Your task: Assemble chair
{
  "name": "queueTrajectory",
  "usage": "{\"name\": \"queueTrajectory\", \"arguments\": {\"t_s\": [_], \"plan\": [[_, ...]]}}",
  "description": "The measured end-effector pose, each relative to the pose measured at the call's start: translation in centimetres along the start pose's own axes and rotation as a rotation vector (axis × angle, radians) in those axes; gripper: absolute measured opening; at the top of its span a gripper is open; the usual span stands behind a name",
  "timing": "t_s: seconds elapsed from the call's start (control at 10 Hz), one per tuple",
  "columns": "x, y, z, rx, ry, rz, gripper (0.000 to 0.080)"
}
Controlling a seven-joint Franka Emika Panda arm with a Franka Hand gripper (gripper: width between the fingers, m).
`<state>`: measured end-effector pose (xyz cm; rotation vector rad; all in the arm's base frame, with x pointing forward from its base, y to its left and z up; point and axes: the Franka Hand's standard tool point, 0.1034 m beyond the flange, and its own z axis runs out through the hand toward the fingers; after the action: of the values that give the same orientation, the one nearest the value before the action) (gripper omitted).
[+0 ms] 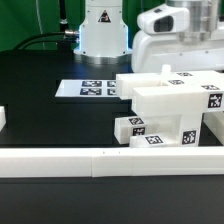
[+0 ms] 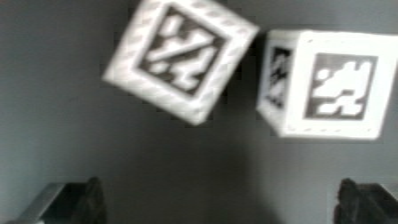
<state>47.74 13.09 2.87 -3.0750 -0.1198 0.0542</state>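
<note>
The chair (image 1: 172, 103) is a partly joined stack of glossy white blocks and panels with black-and-white tags, standing at the exterior view's right. Two tagged bars of its base stick out to the left. The arm's white hand (image 1: 168, 22) is low behind the structure. In the wrist view my gripper (image 2: 222, 203) is open, its dark fingertips (image 2: 75, 200) far apart with only the dark table between them. Beyond them lie a tilted tagged part (image 2: 178, 55) and a tagged block (image 2: 331, 85), both blurred.
The marker board (image 1: 90, 88) lies flat on the black table in front of the robot base (image 1: 104, 30). A long low white border wall (image 1: 100, 160) runs across the front. Another white piece (image 1: 3, 118) shows at the exterior view's left edge.
</note>
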Motion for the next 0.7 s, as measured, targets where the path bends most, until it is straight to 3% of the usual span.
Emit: {"name": "queueTrajectory", "arguments": {"t_s": [0.1,0.5,0.7], "plan": [[0.2,-0.9,0.3,-0.001,0.002,0.009,0.0648],[0.0,-0.9,0.7,-0.004,0.007,0.01,0.0648],[-1.6,-1.6,1.7,-0.01,-0.003,0.015,0.0648]]}}
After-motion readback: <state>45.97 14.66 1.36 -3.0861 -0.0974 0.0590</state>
